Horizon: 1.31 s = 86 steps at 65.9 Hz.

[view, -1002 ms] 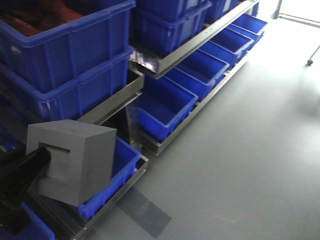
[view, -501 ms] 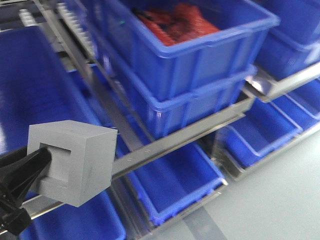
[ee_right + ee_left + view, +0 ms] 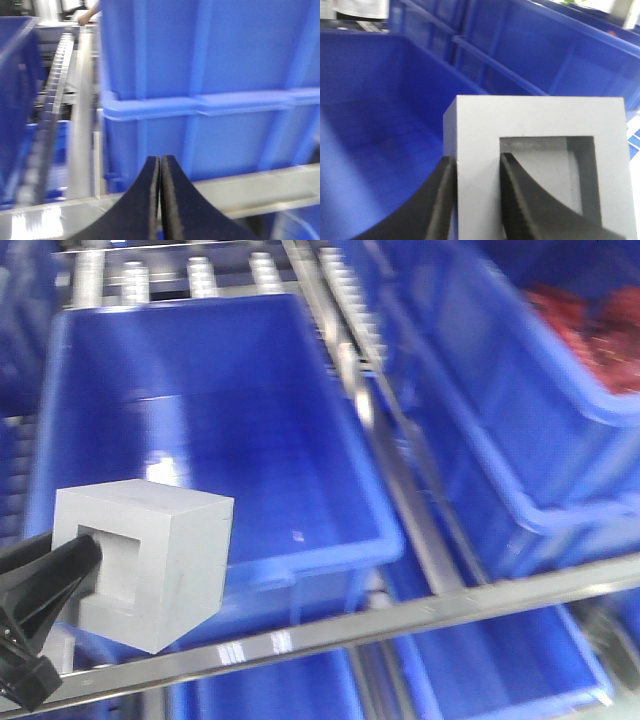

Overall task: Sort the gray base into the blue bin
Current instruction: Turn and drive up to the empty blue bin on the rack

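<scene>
The gray base [image 3: 150, 560] is a matte gray block with a square recess. My left gripper [image 3: 85, 555] is shut on it, one finger inside the recess and one outside, pinching its wall. In the left wrist view the base [image 3: 545, 130] fills the lower right, with my left gripper [image 3: 477, 165] clamped on its left wall. The block hangs over the front rim of a large empty blue bin [image 3: 330, 420], whose floor shows in the left wrist view [image 3: 365, 150]. My right gripper [image 3: 160, 162] is shut and empty, facing a blue bin wall.
Metal shelf rails [image 3: 430, 615] and roller tracks [image 3: 200, 275] run between the bins. To the right stands another blue bin [image 3: 520, 440] holding red items [image 3: 600, 330]. More blue bins sit on the shelf below [image 3: 500, 670]. A stacked blue bin [image 3: 215, 90] faces the right wrist.
The view has swung left along the rack: the bin with red items moved to the right edge and a large empty blue bin now lies behind the held block. The grip is unchanged.
</scene>
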Available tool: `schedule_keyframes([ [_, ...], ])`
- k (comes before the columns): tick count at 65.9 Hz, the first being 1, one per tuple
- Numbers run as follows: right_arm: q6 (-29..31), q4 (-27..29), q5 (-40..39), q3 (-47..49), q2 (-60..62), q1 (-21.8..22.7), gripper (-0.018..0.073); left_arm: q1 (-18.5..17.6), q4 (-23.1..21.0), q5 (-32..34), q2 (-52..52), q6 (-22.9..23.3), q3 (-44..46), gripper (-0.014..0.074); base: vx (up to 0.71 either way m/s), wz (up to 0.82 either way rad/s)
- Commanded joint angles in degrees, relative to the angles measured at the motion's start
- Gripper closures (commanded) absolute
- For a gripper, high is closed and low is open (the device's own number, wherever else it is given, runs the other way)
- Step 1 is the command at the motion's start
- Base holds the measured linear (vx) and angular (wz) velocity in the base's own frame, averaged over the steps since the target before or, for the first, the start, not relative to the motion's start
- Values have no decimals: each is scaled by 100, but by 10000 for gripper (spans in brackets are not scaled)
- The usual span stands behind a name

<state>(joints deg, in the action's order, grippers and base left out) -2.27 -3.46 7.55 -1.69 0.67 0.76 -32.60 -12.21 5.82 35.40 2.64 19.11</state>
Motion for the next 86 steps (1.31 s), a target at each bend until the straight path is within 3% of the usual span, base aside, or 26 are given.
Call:
schedule_keyframes([
  [1,37,-32,-422,-88,67,23,568,-18,-25,558,-33,36,203,602,9,46],
  [45,37,-32,-422,-88,67,23,568,-18,-25,558,-33,36,203,602,7,35],
  [86,37,-32,-422,-88,67,23,568,-18,-25,558,-33,36,203,602,0,-1],
])
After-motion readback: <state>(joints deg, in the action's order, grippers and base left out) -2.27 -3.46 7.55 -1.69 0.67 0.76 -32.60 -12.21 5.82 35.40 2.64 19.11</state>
